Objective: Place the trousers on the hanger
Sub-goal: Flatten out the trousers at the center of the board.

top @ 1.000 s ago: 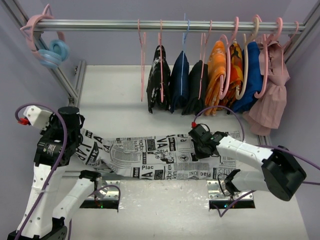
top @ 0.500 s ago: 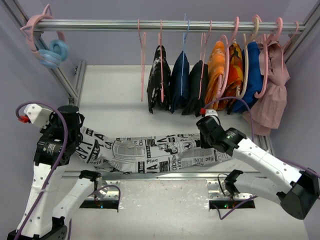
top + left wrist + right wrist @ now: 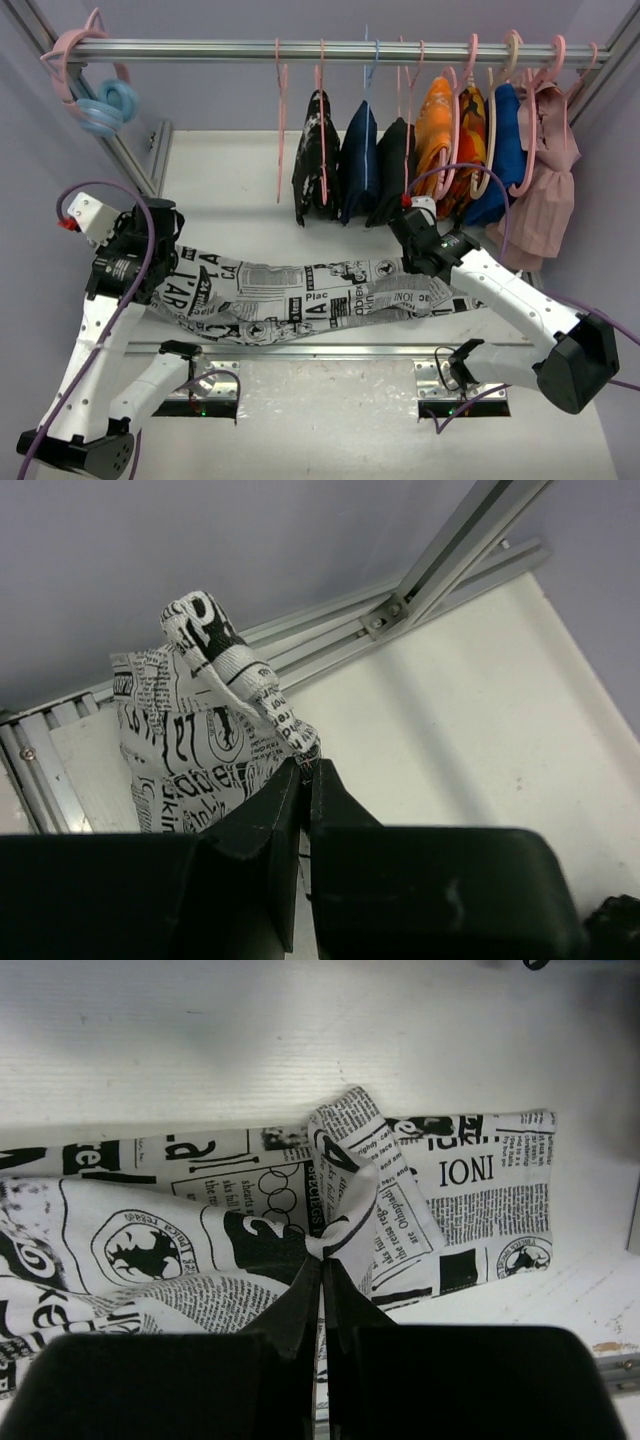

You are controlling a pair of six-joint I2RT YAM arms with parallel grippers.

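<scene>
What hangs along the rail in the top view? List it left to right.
Pink and blue hanger bundle, empty pink wire hanger, black speckled garment, navy garment, orange garments, blue garment, pink garment.

white trousers (image 3: 300,290) printed with black newspaper text.

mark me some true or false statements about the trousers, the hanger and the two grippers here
1. The left gripper and the right gripper are both shut on the trousers. True.
2. The trousers hang on the thin pink hanger. False: that hanger hangs bare on the rail, and the trousers stretch between the two grippers.
3. An orange garment hangs on the rail. True.
4. The trousers are plain black. False: they are white with black newspaper print.
</scene>
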